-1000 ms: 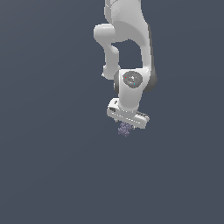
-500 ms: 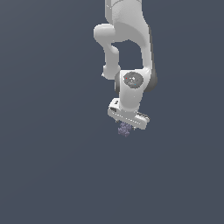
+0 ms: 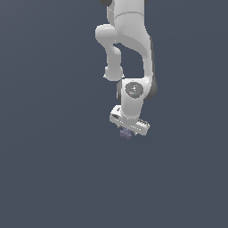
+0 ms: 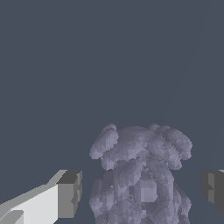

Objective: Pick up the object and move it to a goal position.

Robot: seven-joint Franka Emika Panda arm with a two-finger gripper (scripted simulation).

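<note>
Flat, even, shadowless simulator light

My arm moved down in the last second. My gripper [image 3: 128, 132] came down lower over the grey floor, and the little bumpy purple cluster [image 3: 126, 132] sat right under it just as before. In the exterior view I could spot the move down by my arm.
</note>
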